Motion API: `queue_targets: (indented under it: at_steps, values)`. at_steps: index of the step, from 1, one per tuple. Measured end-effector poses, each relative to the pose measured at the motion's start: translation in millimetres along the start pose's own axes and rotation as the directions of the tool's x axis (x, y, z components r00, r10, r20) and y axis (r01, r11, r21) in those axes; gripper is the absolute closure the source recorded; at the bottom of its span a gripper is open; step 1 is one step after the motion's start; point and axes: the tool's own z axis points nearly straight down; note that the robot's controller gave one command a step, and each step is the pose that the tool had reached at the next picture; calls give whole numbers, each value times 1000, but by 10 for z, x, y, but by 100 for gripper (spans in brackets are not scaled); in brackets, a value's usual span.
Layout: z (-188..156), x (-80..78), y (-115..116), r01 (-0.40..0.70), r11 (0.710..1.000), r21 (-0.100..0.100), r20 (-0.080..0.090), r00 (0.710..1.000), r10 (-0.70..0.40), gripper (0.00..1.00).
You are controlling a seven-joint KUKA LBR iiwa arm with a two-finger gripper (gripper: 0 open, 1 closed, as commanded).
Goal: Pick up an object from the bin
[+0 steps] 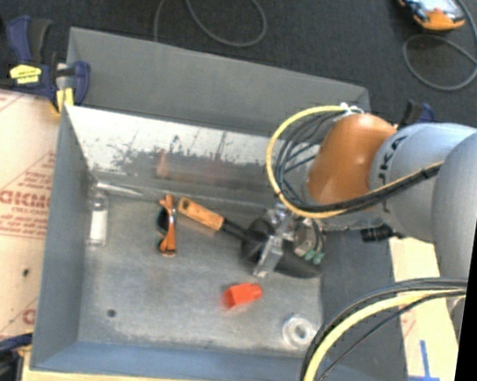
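Gripper [268,254] low in the bin [59,292], at roughly 3 o'clock on the floor. It sits right over the dark end of what we read as a brush [202,216], whose wooden handle runs off toward 10 o'clock. We cannot tell whether the gripper is open or closed, and we see nothing clearly held. The brush is our best guess for the target. A dark lump [297,265] at 4 o'clock of the gripper may be its head or a separate item; we can't say which.

Risks as we judge them: a grip at the head end leaves the long handle hanging, so the brush could pivot or slip out on the lift. If the lump is separate, the close may catch both things or neither. The right wall is near, so a drift toward 3 o'clock could scrape it.

An orange-and-black item [167,230] lies touching or just beside the handle tip at 9 o'clock and could get dragged along. The red block [241,295] sits near at 6 o'clock, apart from the brush. The clear ring [297,331] is at 5 o'clock by the wall, and the clear vial [97,224] is well apart at 9 o'clock. Neither of these is in the way.
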Motion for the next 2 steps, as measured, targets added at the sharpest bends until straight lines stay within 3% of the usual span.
queue_targets:
  at_steps: [2]
  values:
    - [-166, 12, -3, 0, 1000, 0, -2, 1000, 0, 100]
